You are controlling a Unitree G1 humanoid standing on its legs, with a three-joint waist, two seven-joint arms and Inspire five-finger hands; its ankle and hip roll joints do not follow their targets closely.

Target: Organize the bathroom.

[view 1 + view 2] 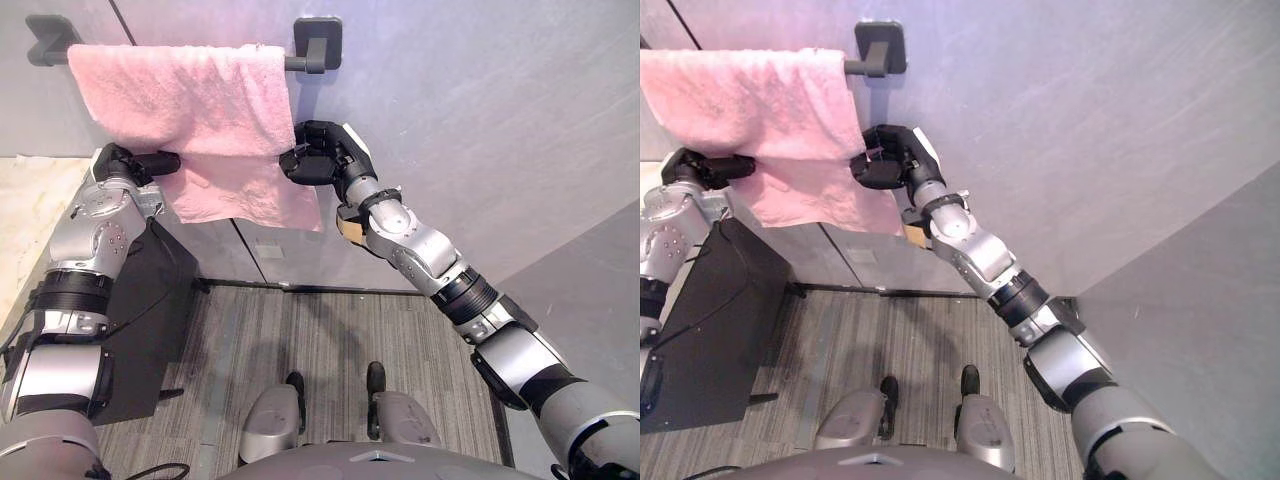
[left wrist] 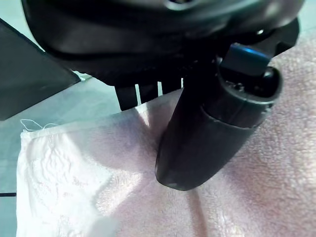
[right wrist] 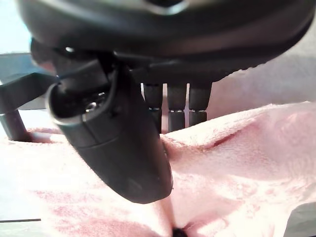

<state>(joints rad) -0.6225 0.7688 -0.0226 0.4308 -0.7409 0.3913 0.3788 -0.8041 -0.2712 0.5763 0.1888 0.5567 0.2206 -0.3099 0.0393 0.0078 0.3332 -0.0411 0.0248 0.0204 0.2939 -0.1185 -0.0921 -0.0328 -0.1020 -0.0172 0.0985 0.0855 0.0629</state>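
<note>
Both hands up at the wall on a pink towel [image 1: 190, 95]; towel draped over a dark rail [image 1: 300, 63] fixed by dark wall brackets [image 1: 318, 42], front layer hanging to the bottom, with a crease across it between the hands; left hand [image 1: 135, 163] at the towel's left edge, at the crease, above the front layer's lower hem; left wrist view shows its thumb [image 2: 207, 133] pressed onto the cloth with fingers going in behind the fold, so pinching the towel; right hand [image 1: 318, 155] at the towel's right edge, about level with the left hand; right wrist view shows its thumb [image 3: 118, 148] on the front of the cloth and fingers [image 3: 175, 106] tucked behind it, pinching the towel as well; towel's lower right corner hangs below the right hand; black cabinet [image 1: 150, 310] stands on the floor under the left arm, against the wall; striped grey floor [image 1: 330, 340] below.
</note>
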